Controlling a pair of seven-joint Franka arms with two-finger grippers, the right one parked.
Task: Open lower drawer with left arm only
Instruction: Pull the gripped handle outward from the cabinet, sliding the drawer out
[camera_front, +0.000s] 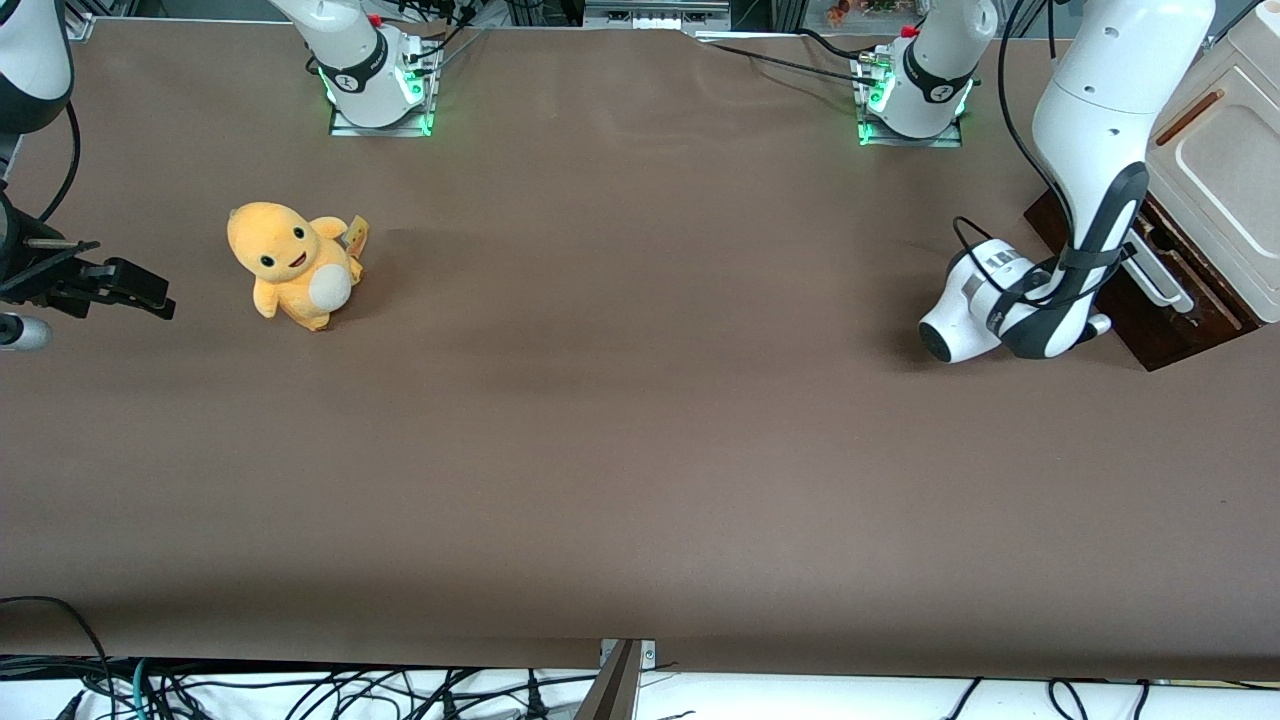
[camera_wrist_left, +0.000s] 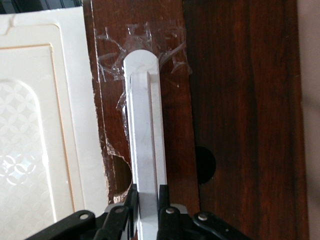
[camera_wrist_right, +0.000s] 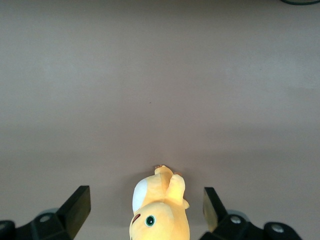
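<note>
The gripper (camera_wrist_left: 149, 207) of the left arm (camera_front: 1085, 180) is closing on the white bar handle (camera_wrist_left: 145, 140) of the lower drawer (camera_wrist_left: 240, 100); in the left wrist view its two black fingers (camera_wrist_left: 131, 202) are pressing against both long sides of the bar, so the opening is only as wide as the bar itself, and the bar is running out from between them across the dark wood; some clear tape (camera_wrist_left: 120, 55) is sticking around the rounded end of the handle. In the front view the gripper itself is hiding under the wrist of the arm, which is bending down at the right edge of the frame.

The lower drawer is sitting at the right edge of the front view, toward the working arm's end of the table (camera_front: 640, 450), under the cream-white cabinet panel (camera_front: 1225, 170); its dark-brown front is showing just beside the white wrist.

Counting: one drawer, one bar handle and one cream panel are showing; one yellow plush toy (camera_front: 290, 262) is sitting in the upper left of the front view, well apart from the drawer, toward the parked arm's end.
</note>
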